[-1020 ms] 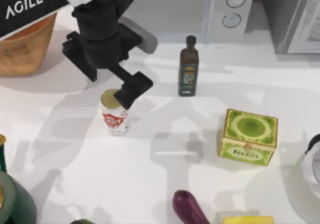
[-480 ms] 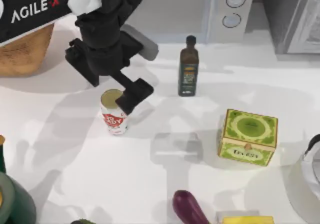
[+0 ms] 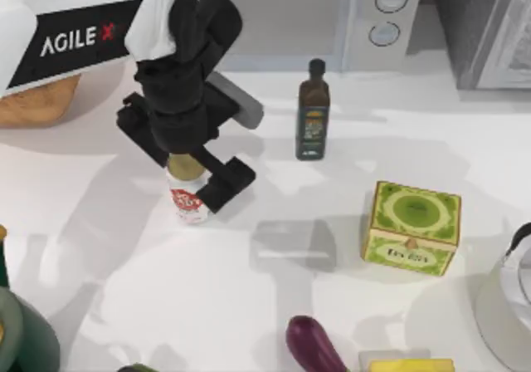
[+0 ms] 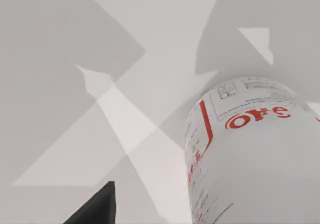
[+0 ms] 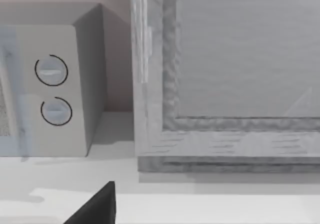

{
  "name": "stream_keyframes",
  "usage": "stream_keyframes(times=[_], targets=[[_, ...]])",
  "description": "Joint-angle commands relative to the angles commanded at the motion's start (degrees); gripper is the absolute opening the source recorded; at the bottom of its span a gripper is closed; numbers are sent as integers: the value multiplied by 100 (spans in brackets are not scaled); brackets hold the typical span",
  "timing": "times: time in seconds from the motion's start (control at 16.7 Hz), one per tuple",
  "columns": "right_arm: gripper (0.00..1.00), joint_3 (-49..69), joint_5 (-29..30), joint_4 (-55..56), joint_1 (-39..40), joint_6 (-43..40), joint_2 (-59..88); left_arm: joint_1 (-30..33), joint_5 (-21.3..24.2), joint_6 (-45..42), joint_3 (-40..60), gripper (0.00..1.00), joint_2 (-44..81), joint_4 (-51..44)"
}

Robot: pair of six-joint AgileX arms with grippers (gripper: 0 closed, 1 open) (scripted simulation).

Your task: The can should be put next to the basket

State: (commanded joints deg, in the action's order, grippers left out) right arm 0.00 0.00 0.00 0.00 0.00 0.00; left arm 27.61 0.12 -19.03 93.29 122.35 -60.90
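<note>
The can [image 3: 189,199], white with red lettering and a dull gold top, stands upright on the table left of centre. My left gripper [image 3: 186,164] hangs directly over it, open, with one dark finger [image 3: 229,181] on the can's right and the other on its far left side. In the left wrist view the can [image 4: 255,159] looms very close beside a dark fingertip [image 4: 96,209]. The basket [image 3: 33,100], orange-tan wicker, sits at the far left, partly hidden under my left arm. My right arm [image 3: 513,293] is out of the top view; its fingertip [image 5: 95,208] faces the microwave.
A dark green-labelled bottle [image 3: 313,110] stands right of the can. A green box [image 3: 411,227] sits further right, an eggplant [image 3: 314,345] and a yellow block [image 3: 406,364] near the front. A microwave [image 3: 365,15] lines the back, and a green object [image 3: 21,335] is at front left.
My left gripper has shifted toward the front and come down over the can, now covering part of its gold top. The can has stayed put.
</note>
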Motion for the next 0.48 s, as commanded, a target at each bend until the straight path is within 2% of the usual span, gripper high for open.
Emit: stream_keyframes(times=[0.06,0.48], targets=[[100,0,0,0,0,0,0,0,0,0,0,100,0,0],[100,0,0,0,0,0,0,0,0,0,0,47,0,0]])
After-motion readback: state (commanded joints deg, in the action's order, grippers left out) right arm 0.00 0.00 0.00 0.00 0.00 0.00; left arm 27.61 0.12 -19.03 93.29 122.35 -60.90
